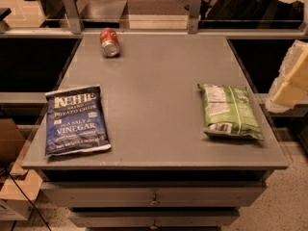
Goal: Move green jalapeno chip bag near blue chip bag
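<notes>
gripper point(291, 77) at right edge, state cannot tell | green jalapeno chip bag point(229, 110) near, lower-left

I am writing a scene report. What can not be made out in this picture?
1. The gripper, camera view: cut off by the right edge, beside the table.
2. The green jalapeno chip bag, camera view: label text too small to read.
3. The red can, camera view, far side: label blurred.
</notes>
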